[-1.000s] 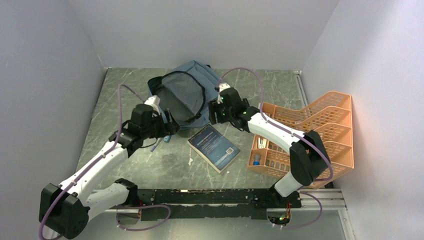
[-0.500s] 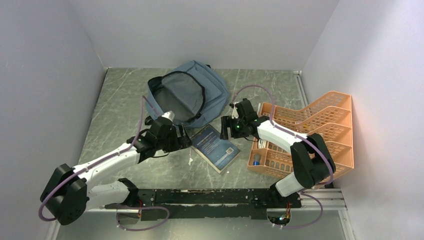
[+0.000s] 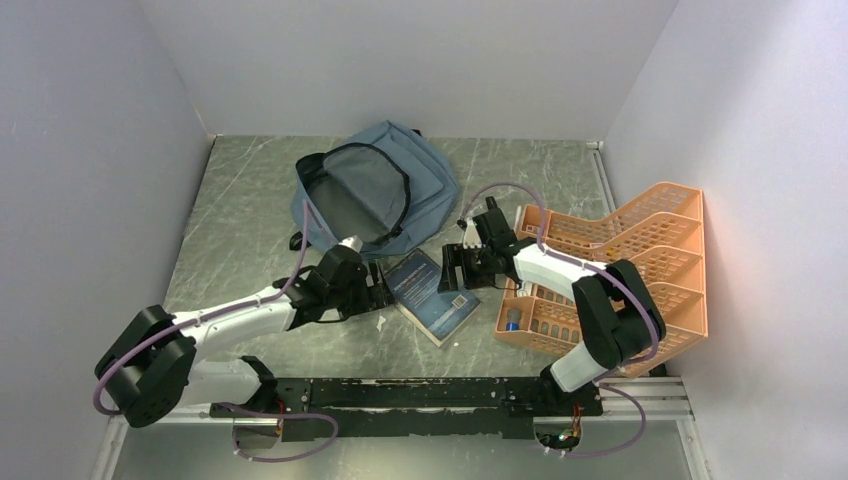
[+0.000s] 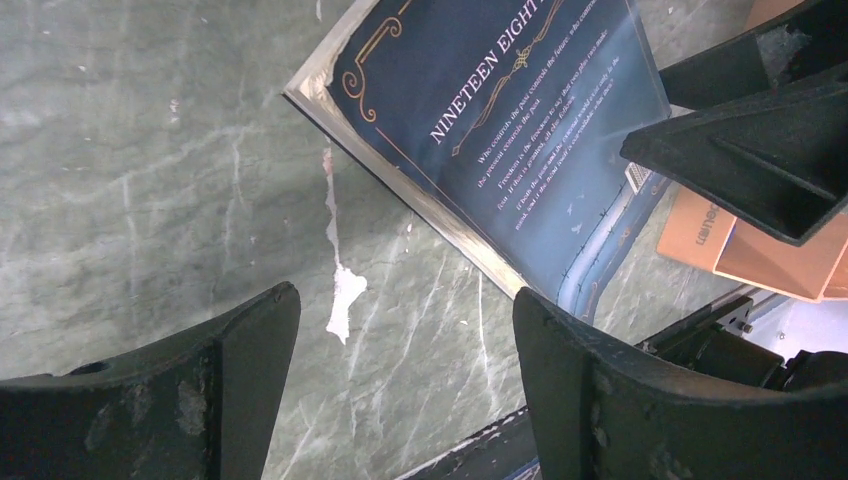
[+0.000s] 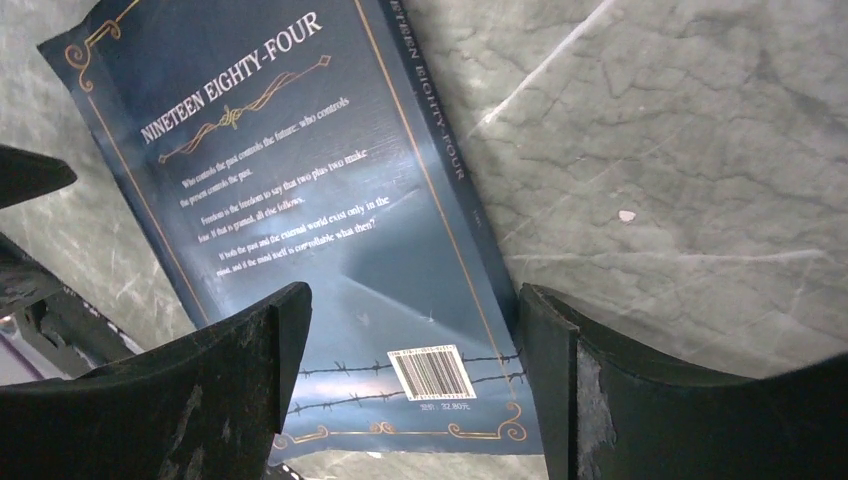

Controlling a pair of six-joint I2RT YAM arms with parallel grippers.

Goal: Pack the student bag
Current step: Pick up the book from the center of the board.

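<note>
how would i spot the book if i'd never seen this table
Start at the grey marble table. In front of the blue-grey bag and just left of the orange tray lies the book. It is the only flat, dark blue thing there, lying back cover up with a white barcode.

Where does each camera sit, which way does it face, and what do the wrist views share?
Top: above, behind the bases, looking down at table, backpack, book, tray; left arm and right arm show.
Left wrist: facing down at the book's edge; open left gripper shows.
Right wrist: facing down at the book; open right gripper shows.
Both wrist views share the book's back cover.
</note>
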